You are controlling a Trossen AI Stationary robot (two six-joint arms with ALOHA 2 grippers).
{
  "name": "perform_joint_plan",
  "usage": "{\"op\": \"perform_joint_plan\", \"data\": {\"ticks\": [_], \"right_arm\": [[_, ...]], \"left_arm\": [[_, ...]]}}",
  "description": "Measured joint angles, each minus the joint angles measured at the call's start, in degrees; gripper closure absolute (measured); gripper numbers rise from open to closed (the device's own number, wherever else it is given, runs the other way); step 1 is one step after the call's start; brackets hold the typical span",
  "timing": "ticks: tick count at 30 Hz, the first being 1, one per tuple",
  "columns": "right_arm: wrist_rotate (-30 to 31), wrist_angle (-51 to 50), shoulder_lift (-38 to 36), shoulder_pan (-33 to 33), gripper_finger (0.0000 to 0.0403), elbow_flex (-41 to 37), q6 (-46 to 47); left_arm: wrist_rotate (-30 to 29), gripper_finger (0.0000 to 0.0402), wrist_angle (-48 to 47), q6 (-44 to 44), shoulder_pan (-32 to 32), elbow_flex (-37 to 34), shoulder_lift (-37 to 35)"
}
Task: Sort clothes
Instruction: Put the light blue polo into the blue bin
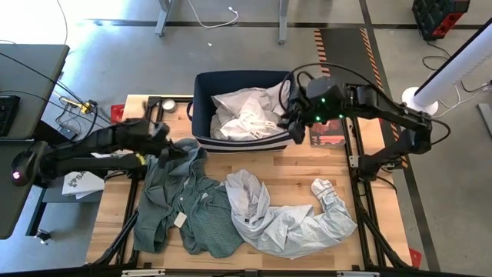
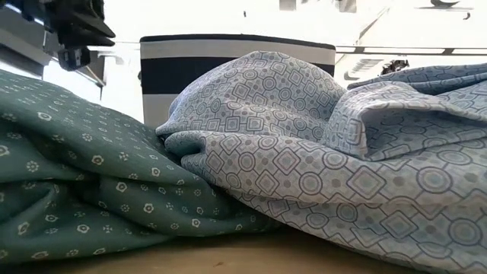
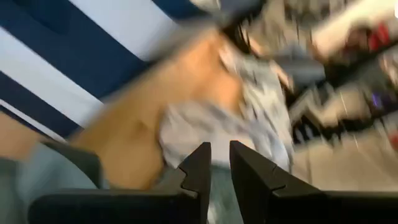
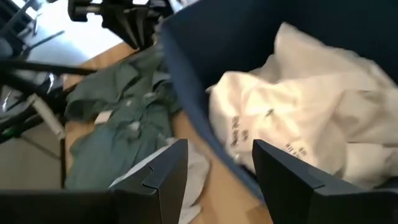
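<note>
A grey-green patterned garment (image 1: 184, 208) lies crumpled on the table's left half and also shows in the low view (image 2: 68, 175). A pale blue-grey patterned garment (image 1: 284, 215) lies spread to its right, its edge lying over the green one (image 2: 319, 152). White garments (image 1: 246, 111) lie heaped in the navy striped bin (image 1: 201, 108). My left gripper (image 1: 173, 150) hovers over the green garment's far end, its fingers (image 3: 249, 168) almost together with nothing between them. My right gripper (image 4: 214, 168) is open and empty at the bin's right rim (image 1: 290, 115).
The bin stands at the table's far middle, its striped wall (image 2: 228, 65) behind the clothes. A red-and-black object (image 1: 329, 135) lies to the right of the bin. A paper sheet (image 1: 81, 183) lies off the table's left edge. Bare wood (image 1: 231, 161) shows in front of the bin.
</note>
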Motion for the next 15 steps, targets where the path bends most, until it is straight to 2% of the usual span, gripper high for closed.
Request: {"op": "perform_joint_plan", "data": {"ticks": [3,9,15], "right_arm": [[-3.49,-1.07,0.00,3.89,0.0226,0.00,0.01],[-9.59,-7.84,1.67,16.27,0.0226,0.00,2.78],[-4.56,-14.24,7.61,28.06,0.0226,-0.07,5.12]], "left_arm": [[3.89,0.0361,-5.11,4.34,-0.99,3.91,6.46],[3.27,0.0388,-12.24,11.03,-4.57,8.63,15.89],[3.88,0.0396,-12.73,0.11,-6.54,8.73,19.97]]}}
